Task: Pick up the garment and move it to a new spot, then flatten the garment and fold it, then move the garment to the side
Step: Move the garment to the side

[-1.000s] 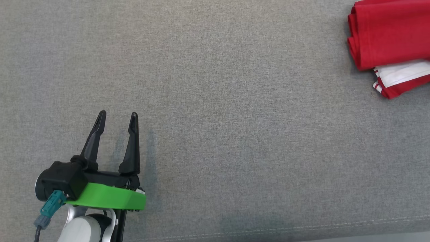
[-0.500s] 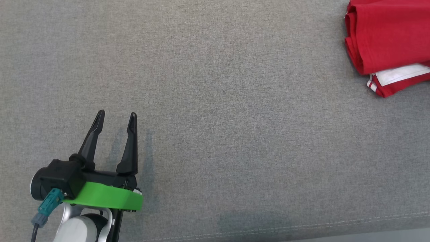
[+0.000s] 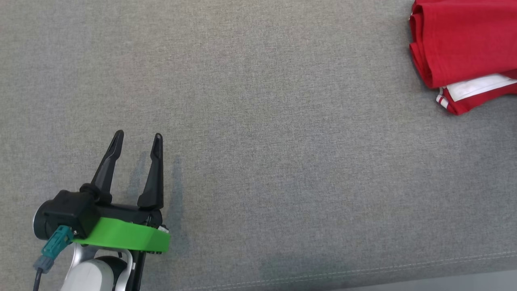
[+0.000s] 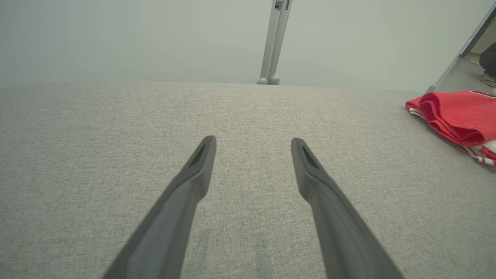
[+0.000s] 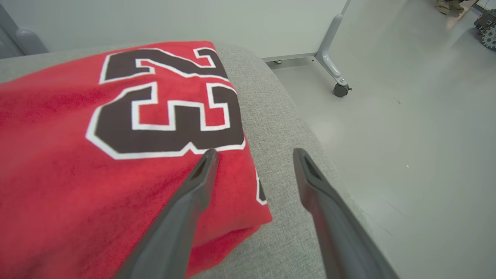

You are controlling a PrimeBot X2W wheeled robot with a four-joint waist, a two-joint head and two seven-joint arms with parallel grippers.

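Note:
The garment (image 3: 464,44), a red jersey with white trim, lies folded at the far right of the grey cushion (image 3: 258,121), cut off by the head view's edge. The right wrist view shows its top face with dark white-edged numerals, the garment (image 5: 97,155) reaching close to the cushion's rounded end. My right gripper (image 5: 254,153) hovers open over the jersey's near corner, nothing between its fingers. My left gripper (image 3: 137,139) stands open at the lower left, far from the jersey. In the left wrist view, my left gripper (image 4: 254,141) points across bare fabric, with the garment (image 4: 457,116) at the right.
The cushion's end (image 5: 286,128) drops off to a pale floor (image 5: 407,135). A wheeled metal frame leg (image 5: 335,73) stands on the floor beyond. A stitched seam (image 3: 363,270) runs along the cushion's front edge. A person's shoe (image 4: 489,79) shows far right.
The head view has shifted slightly, so the jersey and left gripper both sit a little further left and up in it. The left gripper stays open.

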